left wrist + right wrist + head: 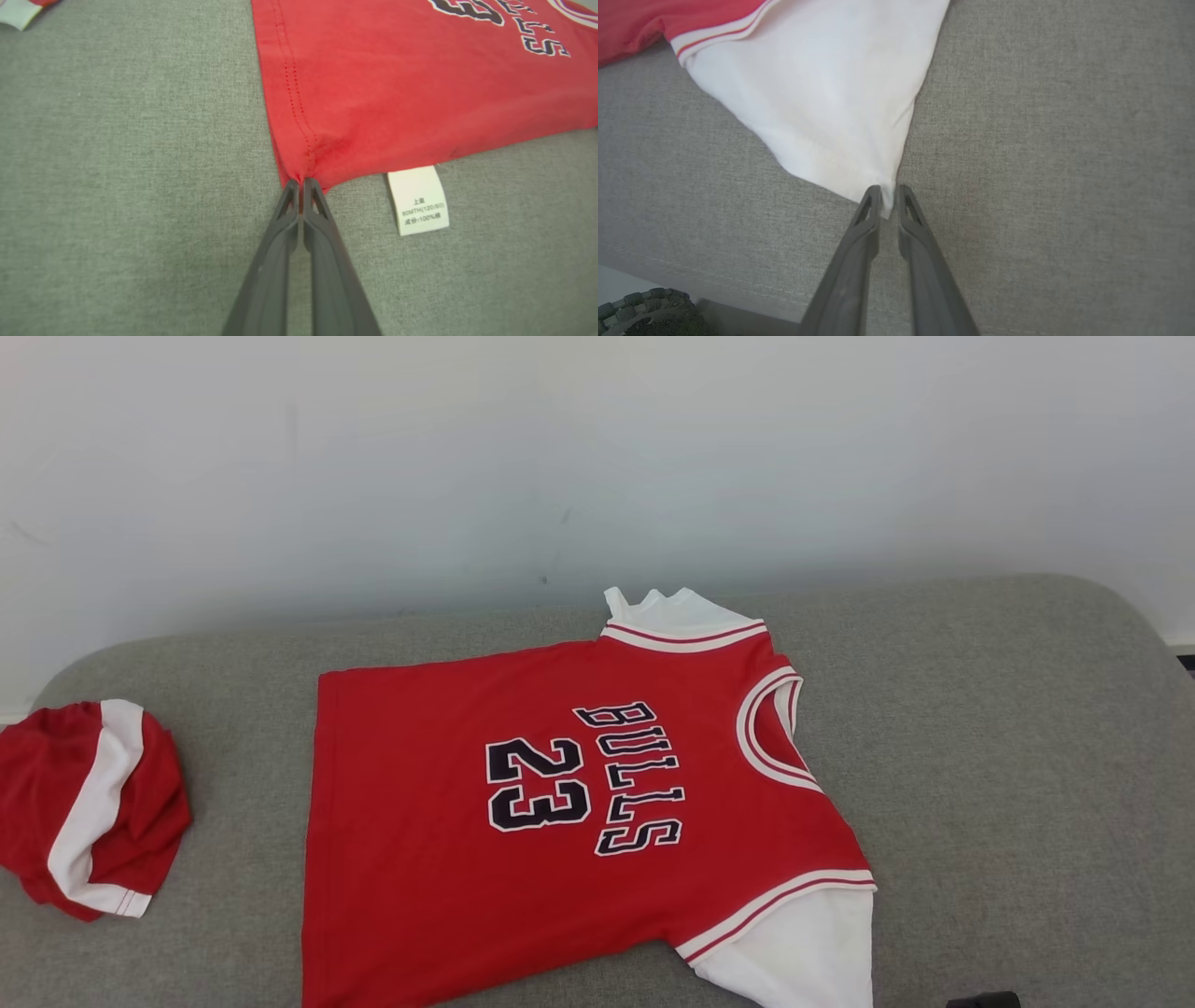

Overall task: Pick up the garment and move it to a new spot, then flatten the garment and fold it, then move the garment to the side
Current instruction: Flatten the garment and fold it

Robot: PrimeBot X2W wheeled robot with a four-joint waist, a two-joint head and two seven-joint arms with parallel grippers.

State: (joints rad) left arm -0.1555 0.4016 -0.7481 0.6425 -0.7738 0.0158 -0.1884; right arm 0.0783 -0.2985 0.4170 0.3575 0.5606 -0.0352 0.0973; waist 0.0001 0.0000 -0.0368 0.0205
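The garment, a red jersey with white sleeves and dark lettering, lies spread flat on the grey cushion, neck toward the right. My left gripper is shut on the red hem corner, fingertips pressed together on the cloth. My right gripper stands slightly open, its fingers a little apart with the tip of the white sleeve lying between them. A dark bit of the right gripper peeks in at the head view's bottom edge.
A second red and white garment lies bunched at the cushion's left end. A white care label sticks out from the jersey's edge. A pale wall rises behind. The cushion's front edge and a dark woven object sit below my right gripper.
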